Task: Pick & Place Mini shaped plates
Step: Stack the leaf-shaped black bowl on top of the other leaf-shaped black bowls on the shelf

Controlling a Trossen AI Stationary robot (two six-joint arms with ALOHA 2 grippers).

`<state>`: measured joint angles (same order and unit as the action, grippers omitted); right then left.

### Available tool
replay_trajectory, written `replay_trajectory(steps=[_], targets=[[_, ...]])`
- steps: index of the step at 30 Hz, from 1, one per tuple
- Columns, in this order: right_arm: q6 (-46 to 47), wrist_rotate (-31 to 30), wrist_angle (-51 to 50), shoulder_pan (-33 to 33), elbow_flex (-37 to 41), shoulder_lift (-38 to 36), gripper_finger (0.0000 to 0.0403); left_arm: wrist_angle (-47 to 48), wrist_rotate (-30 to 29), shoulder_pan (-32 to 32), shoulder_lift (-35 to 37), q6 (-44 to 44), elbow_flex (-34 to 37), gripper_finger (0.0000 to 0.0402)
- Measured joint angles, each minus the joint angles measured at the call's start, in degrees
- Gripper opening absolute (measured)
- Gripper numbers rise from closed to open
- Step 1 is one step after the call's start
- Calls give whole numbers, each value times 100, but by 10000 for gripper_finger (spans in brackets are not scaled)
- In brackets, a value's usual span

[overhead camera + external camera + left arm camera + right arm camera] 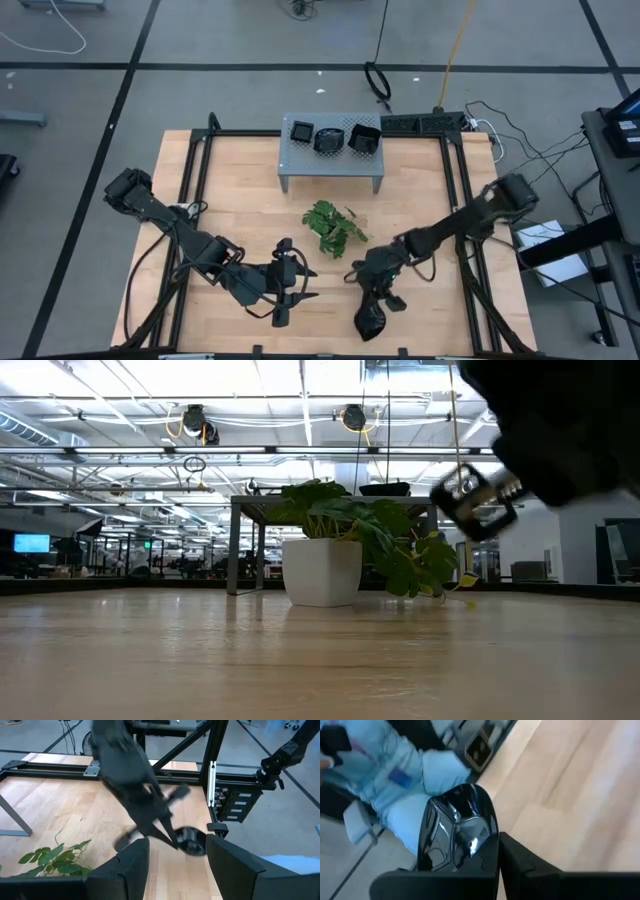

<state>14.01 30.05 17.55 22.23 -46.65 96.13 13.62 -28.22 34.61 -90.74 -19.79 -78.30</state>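
My right gripper [376, 310] is near the table's front edge and is shut on a mini shaped plate [455, 832], a glossy black dish that also shows in the high view [370, 323] and in the left wrist view [192, 841]. Three more black plates [329, 139] rest on the top of the grey perforated stand [300, 160] at the far side. My left gripper [290, 288] hangs open to the left of the right one, nothing between its fingers [135, 865]. My right gripper pinches the plate's rim [487, 840] between its two fingers [520, 862]. The fingers slant down toward the table's near edge. The plate sticks out beyond the fingertips, tilted on edge, and appears clear of the tabletop.
A green leafy plant [333, 226] in a white pot [322, 572] stands mid-table between the stand and the grippers. Black frame rails [470, 270] run along the table's sides. A person in blue trousers [395, 785] is beyond the near edge.
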Motion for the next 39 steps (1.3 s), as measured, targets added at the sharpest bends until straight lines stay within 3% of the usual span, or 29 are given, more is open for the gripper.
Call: replay_trajectory(steps=[6,11,17,21,28,39], targets=[[-146,-24,-1043,-708,0,-1385,0,-16,-2,0,0,3,0,200],[-580,-49,-1510,-1689,0,-2445,0,-14,-30,-2,0,11,0,200],[-1228,-300,-1754,-3127,-163,-3037,0,-14,-32,-53,0,57,0,200],[-1576,-294,-2247,-3974,-695,-2874,0,-14,-35,-132,0,89,0,200],[-2262,-298,-2901,-5026,-1938,-1919,0,4,-38,-304,0,173,2,200],[-3055,-296,-3525,-5854,-3678,-324,0,36,-38,-431,0,168,2,200]])
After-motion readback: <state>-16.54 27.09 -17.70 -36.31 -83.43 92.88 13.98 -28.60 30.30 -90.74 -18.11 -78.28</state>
